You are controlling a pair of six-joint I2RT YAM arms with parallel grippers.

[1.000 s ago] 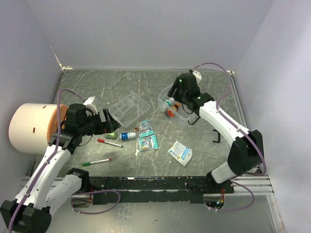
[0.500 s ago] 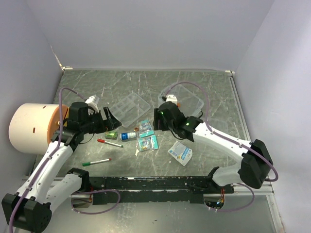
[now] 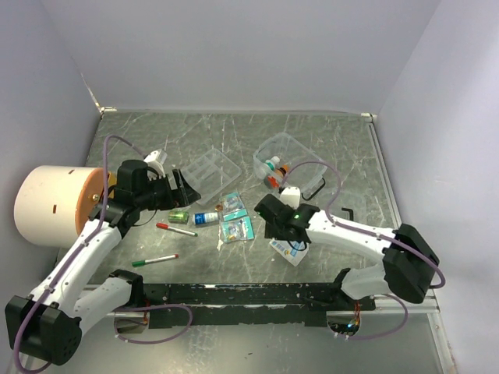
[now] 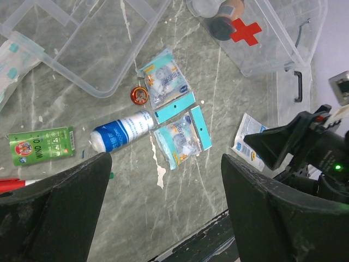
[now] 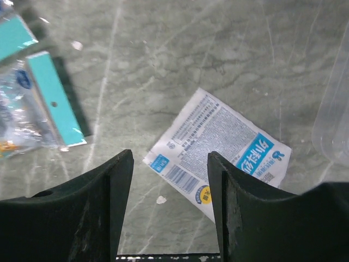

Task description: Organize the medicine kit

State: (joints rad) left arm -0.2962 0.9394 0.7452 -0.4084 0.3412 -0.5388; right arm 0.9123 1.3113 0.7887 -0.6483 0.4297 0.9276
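Observation:
The medicine kit box [image 3: 290, 158] is clear and stands open at the back right, with small bottles inside and a red cross [image 4: 244, 31] on its wall. Its clear divided tray [image 3: 207, 173] lies to the left. My right gripper [image 3: 282, 231] hovers open just over a white and blue packet [image 5: 218, 147], whose corner sits between the fingers. My left gripper [image 3: 183, 191] hangs open and empty above the table, near the tray. Below it lie a blue and white bottle [image 4: 122, 131], two teal packets [image 4: 182, 136], a green packet [image 4: 41, 144] and a small orange cap [image 4: 139, 95].
A big white cylinder [image 3: 51, 206] with an orange face stands at the left wall. A red pen [image 3: 176, 229] and a green pen [image 3: 154, 260] lie near the front left. A black handle [image 3: 347, 219] lies on the right. Walls close in on three sides.
My right arm swung from the kit box at the back down to the front, over the white and blue packet. My left gripper shifted slightly right and narrowed a little.

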